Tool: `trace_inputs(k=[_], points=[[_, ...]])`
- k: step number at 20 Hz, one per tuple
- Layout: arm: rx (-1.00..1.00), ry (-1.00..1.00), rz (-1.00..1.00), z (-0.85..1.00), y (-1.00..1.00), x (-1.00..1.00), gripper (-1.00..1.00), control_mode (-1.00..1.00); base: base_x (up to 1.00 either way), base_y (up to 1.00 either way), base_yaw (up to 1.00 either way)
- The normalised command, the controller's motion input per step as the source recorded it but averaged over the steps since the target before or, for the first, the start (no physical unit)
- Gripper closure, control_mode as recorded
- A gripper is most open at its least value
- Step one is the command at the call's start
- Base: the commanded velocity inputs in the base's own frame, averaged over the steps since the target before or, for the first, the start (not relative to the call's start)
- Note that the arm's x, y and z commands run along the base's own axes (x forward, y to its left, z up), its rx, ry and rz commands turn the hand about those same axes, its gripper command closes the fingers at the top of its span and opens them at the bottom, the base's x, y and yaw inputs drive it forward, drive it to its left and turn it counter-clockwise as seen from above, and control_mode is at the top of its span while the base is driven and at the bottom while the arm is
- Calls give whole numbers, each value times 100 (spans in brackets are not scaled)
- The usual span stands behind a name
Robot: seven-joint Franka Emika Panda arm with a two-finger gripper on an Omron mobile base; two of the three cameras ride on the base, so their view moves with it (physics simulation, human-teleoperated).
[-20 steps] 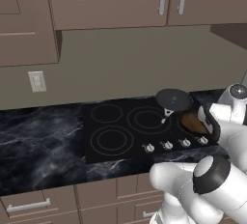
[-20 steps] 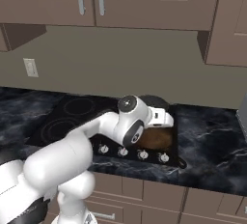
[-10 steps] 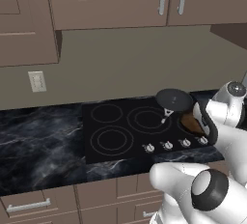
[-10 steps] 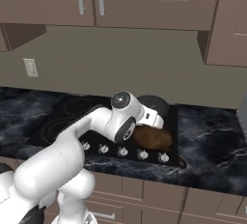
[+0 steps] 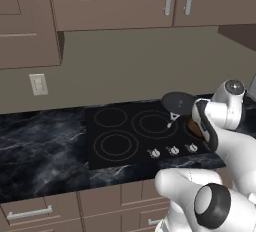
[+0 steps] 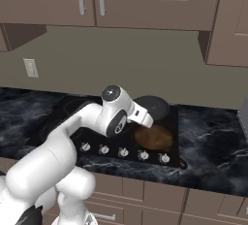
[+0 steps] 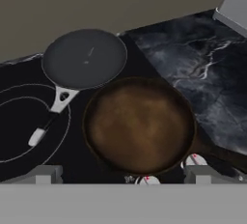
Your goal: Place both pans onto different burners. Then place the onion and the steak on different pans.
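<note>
The dark grey pan (image 7: 84, 59) lies at the back right of the black cooktop (image 5: 100, 131), its silver handle (image 7: 48, 119) reaching over a ringed burner (image 7: 19, 97). Just in front of it rests the brown pan (image 7: 140, 124), with its dark handle pointing to the front right. Both pans, the dark one (image 6: 152, 106) and the brown one (image 6: 154, 137), are empty. My gripper (image 7: 123, 175) hovers open above the brown pan's near rim, with nothing between its fingertips (image 7: 44, 174). The arm hides most of the brown pan (image 5: 192, 126) in the left base view. The onion and the steak are out of view.
Three bare burners (image 5: 116, 143) mark the cooktop's left and middle. A row of silver knobs (image 5: 173, 150) lines its front edge. Dark marble counter (image 6: 213, 132) extends on both sides, with a wall outlet (image 5: 38, 84) and cabinets (image 5: 110, 1) above.
My hand has moved left and risen a little, uncovering more of the brown pan in the right base view. Neither pan has moved, and the gripper has stayed open.
</note>
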Motion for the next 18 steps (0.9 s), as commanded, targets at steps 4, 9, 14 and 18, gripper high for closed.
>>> trace_inputs(k=[4,9,14,18], points=[[0,0,-2,0,52,-1,-100,-100,0,0,0],[-2,0,0,0,56,-11,-100,-100,0,0,0],[-4,0,0,0,47,-6,-100,-100,0,0,0],[0,0,0,0,44,-5,-100,-100,0,0,0]])
